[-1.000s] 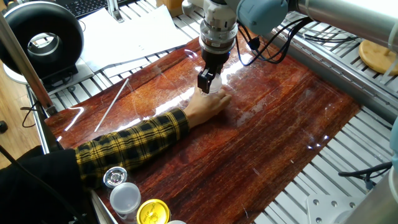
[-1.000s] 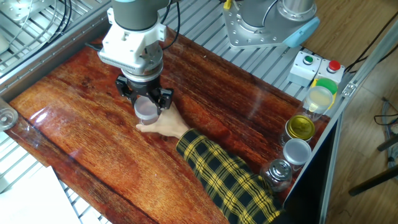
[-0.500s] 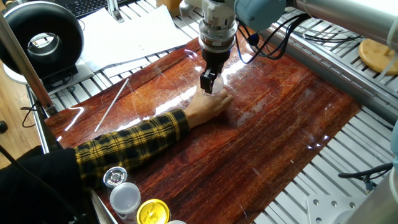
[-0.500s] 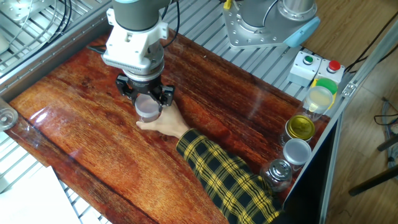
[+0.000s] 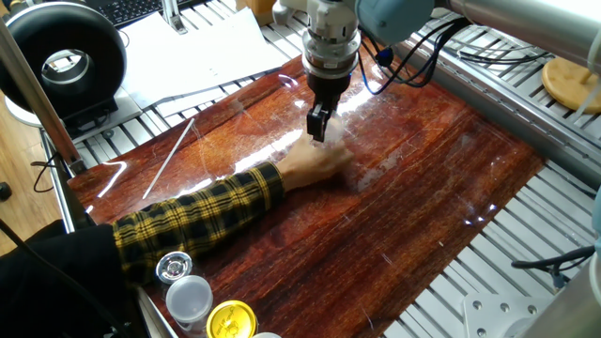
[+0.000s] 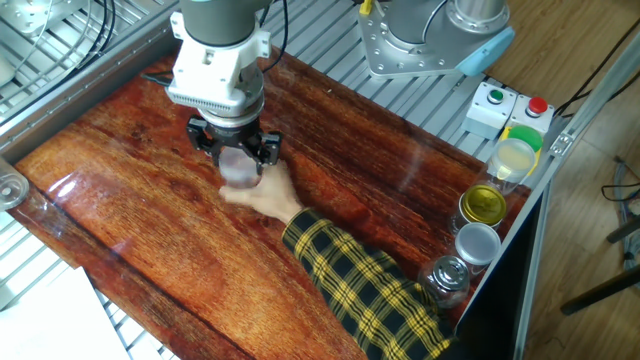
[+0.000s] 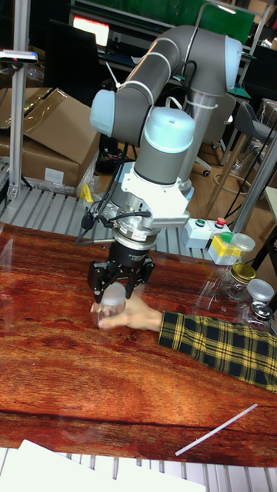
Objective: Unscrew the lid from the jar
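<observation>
The gripper [image 6: 237,162] points straight down over the wooden table [image 6: 130,230], shut on the small translucent white lid [image 6: 238,170], which looks blurred in this view. In the tall fixed view the gripper [image 7: 114,295] holds the lid [image 7: 114,297] on top of the clear jar [image 7: 105,314]. A person's hand [image 7: 137,314] in a yellow plaid sleeve [image 6: 360,285] wraps around the jar from the side and steadies it on the table. From the first fixed view, the gripper [image 5: 319,125] stands just above that hand [image 5: 315,164], and the jar is hidden.
Several other jars stand at the table's edge: a yellow-lidded one [image 5: 231,320], a white-lidded one [image 5: 189,299] and a metal-lidded one [image 5: 173,268]. A thin white rod [image 5: 169,157] lies on the wood. A button box [image 6: 510,110] sits off the table.
The gripper has turned about its vertical axis while shut on the lid. The person's hand and the jar have stayed in place.
</observation>
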Controlling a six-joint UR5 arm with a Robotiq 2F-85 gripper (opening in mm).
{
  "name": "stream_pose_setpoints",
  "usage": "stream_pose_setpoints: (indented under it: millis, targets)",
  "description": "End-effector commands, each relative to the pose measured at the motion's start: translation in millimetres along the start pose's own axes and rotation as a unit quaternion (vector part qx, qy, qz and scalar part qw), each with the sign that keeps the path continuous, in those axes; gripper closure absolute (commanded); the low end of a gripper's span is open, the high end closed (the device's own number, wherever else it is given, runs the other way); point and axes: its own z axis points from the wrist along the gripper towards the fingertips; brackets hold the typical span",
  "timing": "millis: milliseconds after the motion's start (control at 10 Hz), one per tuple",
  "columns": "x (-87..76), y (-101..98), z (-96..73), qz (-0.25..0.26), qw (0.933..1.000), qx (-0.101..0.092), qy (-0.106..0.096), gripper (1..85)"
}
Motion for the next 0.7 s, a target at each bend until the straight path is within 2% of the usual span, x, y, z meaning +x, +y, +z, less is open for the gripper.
stream_pose_setpoints:
  millis: [0, 200, 300, 400, 500, 600]
  targets:
    - [0.1, 3.0, -2.4, -0.004, 0.9999, -0.010, -0.005, 18.0]
    - [-0.8, 4.6, -3.5, 0.000, 0.9999, -0.013, -0.008, 17.7]
    - [-0.5, 5.0, -7.7, 0.023, 0.9996, -0.011, -0.012, 17.7]
    - [-1.5, 12.4, -12.7, 0.085, 0.9958, -0.028, -0.017, 17.7]
    - [6.0, 5.8, -16.3, 0.113, 0.9933, -0.021, -0.008, 18.3]
    - [8.5, 7.7, -20.2, 0.141, 0.9896, -0.028, -0.005, 18.3]
